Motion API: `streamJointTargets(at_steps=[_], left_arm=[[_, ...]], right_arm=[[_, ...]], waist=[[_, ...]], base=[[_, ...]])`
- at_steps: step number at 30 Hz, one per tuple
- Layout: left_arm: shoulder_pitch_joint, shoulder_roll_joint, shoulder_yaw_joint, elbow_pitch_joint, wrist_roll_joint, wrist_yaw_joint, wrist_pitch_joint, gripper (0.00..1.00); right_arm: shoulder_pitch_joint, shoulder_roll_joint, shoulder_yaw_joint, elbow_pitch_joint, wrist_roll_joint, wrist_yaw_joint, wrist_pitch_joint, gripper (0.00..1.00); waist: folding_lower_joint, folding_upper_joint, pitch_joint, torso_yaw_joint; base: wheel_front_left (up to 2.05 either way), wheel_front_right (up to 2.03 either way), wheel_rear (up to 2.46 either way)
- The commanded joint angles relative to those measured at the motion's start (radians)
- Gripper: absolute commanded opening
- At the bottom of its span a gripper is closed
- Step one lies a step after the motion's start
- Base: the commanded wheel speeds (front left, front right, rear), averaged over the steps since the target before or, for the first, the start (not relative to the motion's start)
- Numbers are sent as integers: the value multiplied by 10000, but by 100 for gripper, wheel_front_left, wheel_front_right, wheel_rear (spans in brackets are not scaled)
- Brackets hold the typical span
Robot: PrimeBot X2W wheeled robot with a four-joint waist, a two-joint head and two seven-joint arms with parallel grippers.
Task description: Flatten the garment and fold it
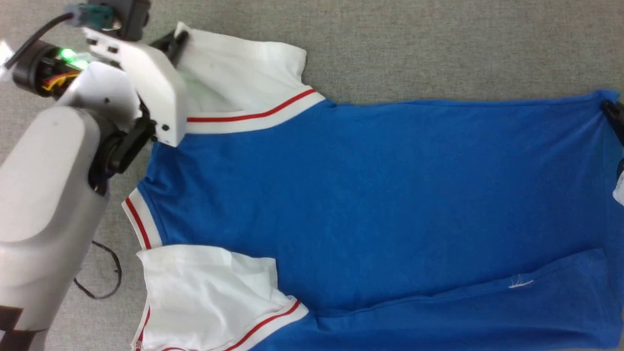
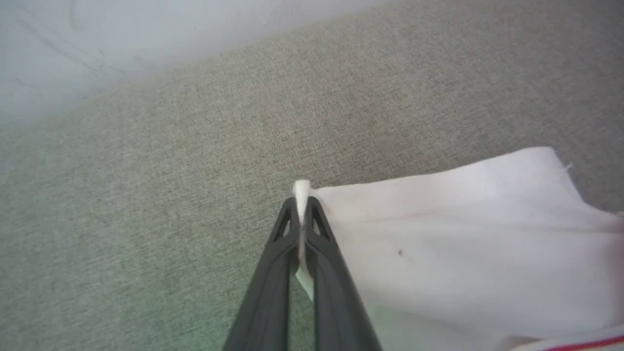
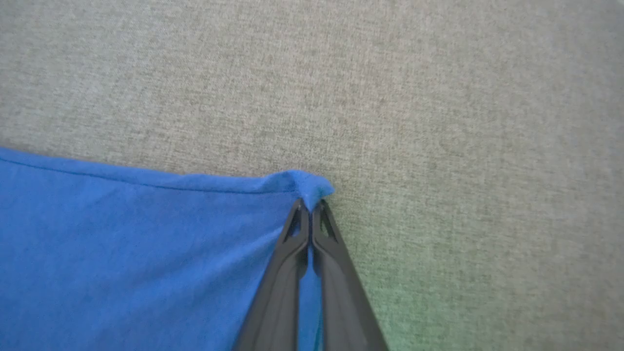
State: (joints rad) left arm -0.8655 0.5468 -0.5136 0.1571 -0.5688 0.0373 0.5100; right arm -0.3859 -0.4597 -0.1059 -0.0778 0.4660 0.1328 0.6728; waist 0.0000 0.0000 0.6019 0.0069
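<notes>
Head view: a royal-blue jersey T-shirt (image 1: 370, 195) with white short sleeves and red-and-white trim lies spread on a grey woven fabric surface (image 1: 438, 44). Its collar points to the robot's left and its hem to the robot's right, and a strip of blue cloth is turned over along its near edge. The left gripper (image 1: 174, 40), at the end of a pale forearm (image 1: 44, 204), meets the outer corner of the T-shirt's far white sleeve (image 1: 234, 73). The right gripper (image 1: 615, 114) sits at the T-shirt's far hem corner. A thin black cord (image 1: 105, 273) loops on the surface just beside the T-shirt's collar end. Left wrist view: the left gripper (image 2: 302, 207) has its two dark fingers pressed together on the corner of the white sleeve (image 2: 463, 243). A nub of white cloth pokes out past the fingertips, and grey surface lies beyond the T-shirt. Right wrist view: the right gripper (image 3: 310, 209) is clamped narrow on the T-shirt's blue hem corner (image 3: 312, 187). The cloth bunches slightly at the tips, and the hem edge runs flat away from the pinch.
</notes>
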Motion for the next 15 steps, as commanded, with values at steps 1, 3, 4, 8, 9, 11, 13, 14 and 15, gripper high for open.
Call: streamJointTargets(at_steps=[1, 3, 4, 8, 9, 11, 13, 14, 15], left_arm=[[81, 147, 199, 3, 138, 70, -524, 0], [95, 205, 417, -88, 253, 174, -1164, 0], [121, 232, 522, -132, 291, 213, -1471, 0], [309, 296, 839, -300, 294, 310, -2312, 0], [423, 317, 939, -389, 268, 333, -2570, 0], [714, 350, 1131, -627, 188, 381, -3048, 0], [1107, 383, 1300, -962, 80, 442, -3445, 0], [1346, 404, 1359, -1159, 20, 470, -3592, 0], [1610, 423, 1382, -1346, -5, 501, -3735, 0]], right_arm=[[-161, -27, 72, 66, -49, -21, -294, 0], [-257, -54, 64, 11, -45, -21, -591, 0], [-288, -93, 52, -20, -72, -21, -749, 0], [-300, -167, -53, -60, -144, -21, -1217, 0], [-261, -182, -94, -71, -156, -21, -1355, 0], [-82, -195, -171, -90, -151, -21, -1556, 0], [215, -171, -258, -117, -112, -21, -1659, 0], [389, -156, -314, -143, -83, -21, -1693, 0], [577, -136, -385, -157, -61, -21, -1752, 0]], waist=[[0, 0, -118, -21], [0, 0, -269, -49], [0, 0, -364, -56], [0, 0, -720, -68], [0, 0, -848, -65], [0, 0, -1131, -34], [0, 0, -1426, 22], [0, 0, -1561, 62], [0, 0, -1726, 121]], base=[[0, 0, 0], [0, 0, 0], [0, 0, 0], [0, 0, 0], [0, 0, 0], [0, 0, 0], [0, 0, 0], [0, 0, 0], [0, 0, 0]])
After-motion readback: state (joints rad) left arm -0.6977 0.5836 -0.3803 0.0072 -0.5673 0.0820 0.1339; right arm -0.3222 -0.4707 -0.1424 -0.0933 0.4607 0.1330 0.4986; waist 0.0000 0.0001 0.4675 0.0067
